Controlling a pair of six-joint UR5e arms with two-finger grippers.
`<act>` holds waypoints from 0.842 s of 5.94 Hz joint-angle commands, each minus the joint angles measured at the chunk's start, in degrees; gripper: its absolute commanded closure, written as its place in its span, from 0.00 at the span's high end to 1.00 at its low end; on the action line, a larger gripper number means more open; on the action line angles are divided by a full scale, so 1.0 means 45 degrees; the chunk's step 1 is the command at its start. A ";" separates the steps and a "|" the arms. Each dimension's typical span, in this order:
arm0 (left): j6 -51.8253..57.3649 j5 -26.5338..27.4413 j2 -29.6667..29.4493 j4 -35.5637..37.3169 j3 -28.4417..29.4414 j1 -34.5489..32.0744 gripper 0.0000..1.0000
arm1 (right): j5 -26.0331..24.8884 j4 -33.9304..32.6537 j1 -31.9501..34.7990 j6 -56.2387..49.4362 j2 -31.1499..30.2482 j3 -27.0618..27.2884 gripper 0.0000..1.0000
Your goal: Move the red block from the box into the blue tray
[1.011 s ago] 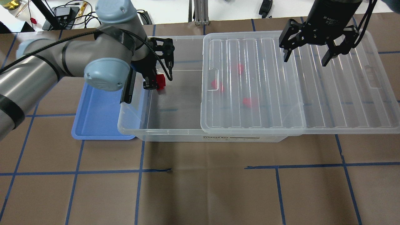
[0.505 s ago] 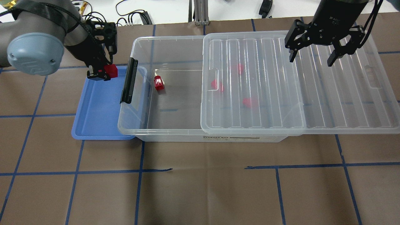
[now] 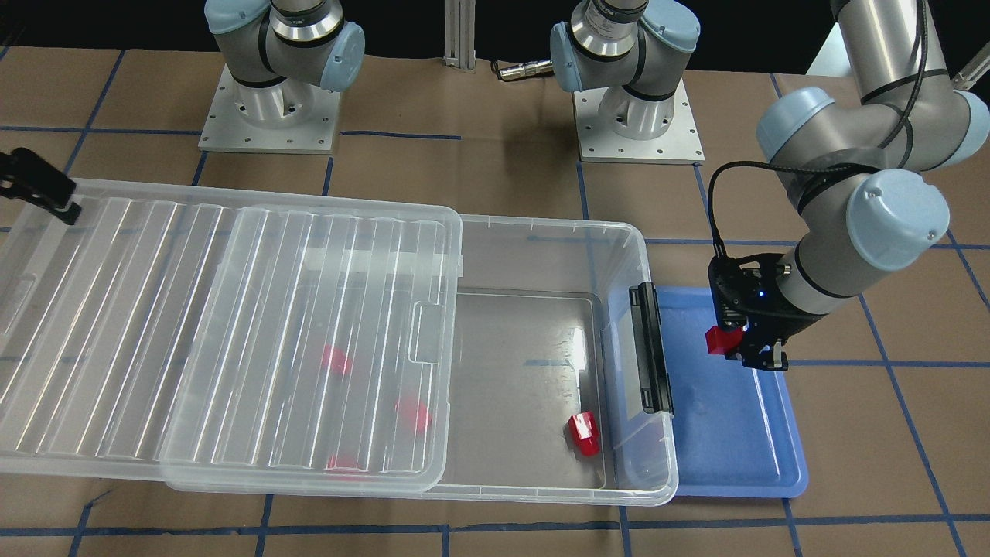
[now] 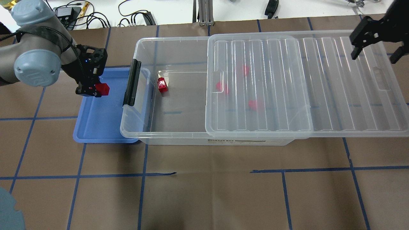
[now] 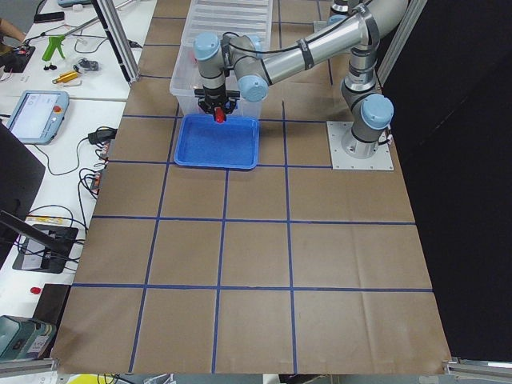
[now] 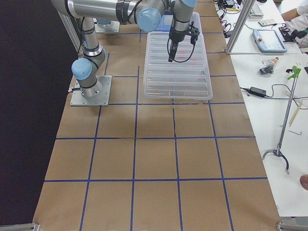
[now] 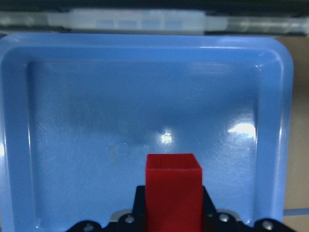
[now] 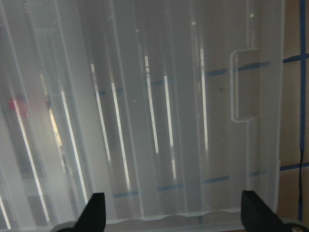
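Currently the red block (image 4: pixel 103 89) is clamped between the fingers of the left gripper (image 4: pixel 91 90), with most of its body sticking out past the fingertips. Straight below that gripper the blue tray (image 4: pixel 99 124) is seen. The block is held over the tray's floor, toward the end farther from the camera in the overhead view, and appears to be raised clear of it. In the left wrist view the tray's glossy floor fills the picture beyond the block.

Just beside the left gripper, on the side toward the other arm, the box (image 4: pixel 166 40) is set against the tray, with its end rim overlapping the tray's edge. A black latch handle (image 4: pixel 131 82) is fixed on the box end nearest this gripper.

The lid (image 4: pixel 335 95) is slid along the box, so that the part nearest the left gripper is uncovered and the lid's far end juts out past the box. On the uncovered floor one spare red block (image 4: pixel 162 86) is lying close to the latch end. Three more red pieces (image 4: pixel 222 87) are made out only as blurs through the ribbed lid.

Over the jutting end of the lid the right gripper (image 4: pixel 374 57) is held with its fingers spread wide and nothing between them. In its wrist view the lid is seen beneath it, with taped table beside it.

Everything is set on the table (image 4: pixel 204 191), covered in brown paper with blue tape lines.
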 commanded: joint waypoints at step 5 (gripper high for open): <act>0.0329 -0.0033 -0.2355 0.2302 -0.0106 0.0069 0.98 | -0.1096 -0.4506 -0.3686 -0.4237 0.2180 0.2010 1.00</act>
